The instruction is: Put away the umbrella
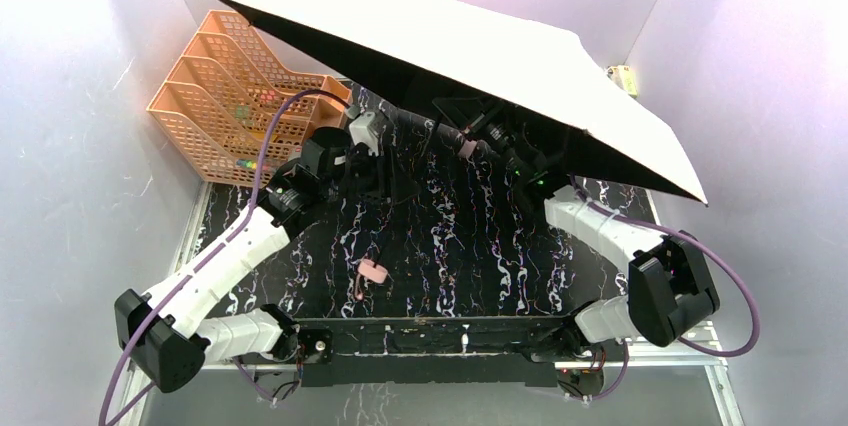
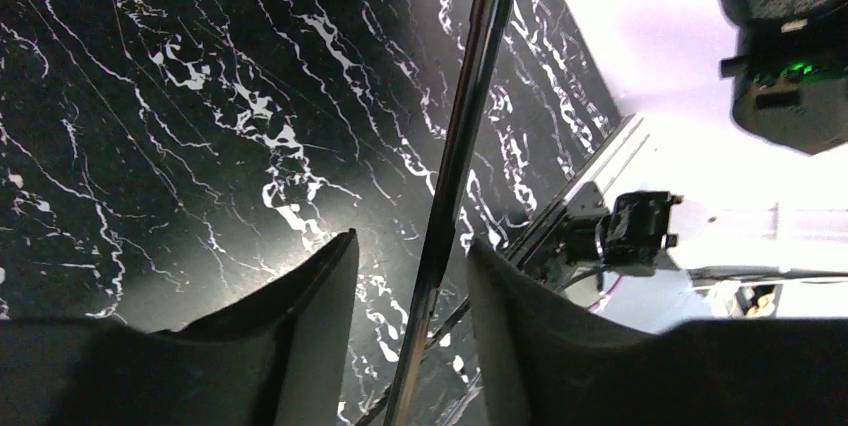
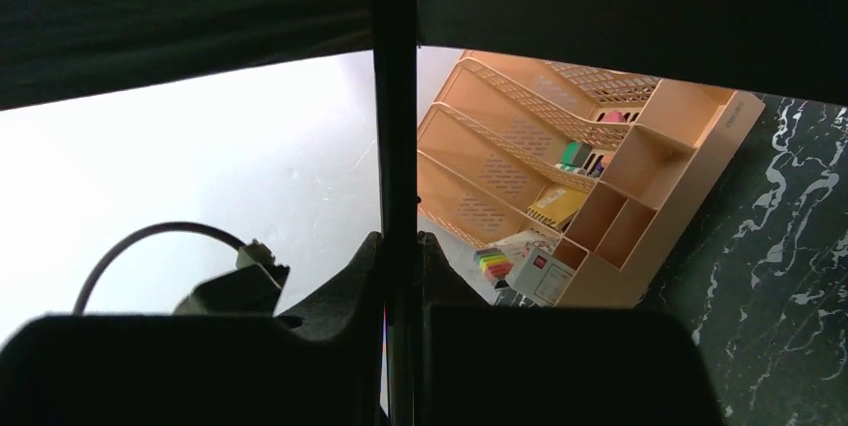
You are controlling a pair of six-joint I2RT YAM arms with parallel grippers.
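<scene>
Umbrella (image 1: 480,56) fully open — collapsing all ahead. Right end effector (image 3: 398,256) clamps shaft (image 3: 395,96); left end effector (image 2: 410,266) parted around it.

Strong overhead light bleaches the walls (image 1: 80,146). The umbrella (image 1: 480,56) shadows the far edge of the table (image 1: 450,246). Glare blooms on the marble in the left wrist view, and both wrist foregrounds blur dark.

Left arm (image 1: 230,256): white links run from the near-left base far and right, wrist bent toward centre. Left gripper (image 2: 410,246): black fingers (image 2: 310,326) parted, straddling the slim metal umbrella shaft (image 2: 455,146). Right arm (image 1: 600,226): elbow at near right, forearm reaching far-left. Right gripper (image 3: 398,251): clamped on that shaft.
</scene>
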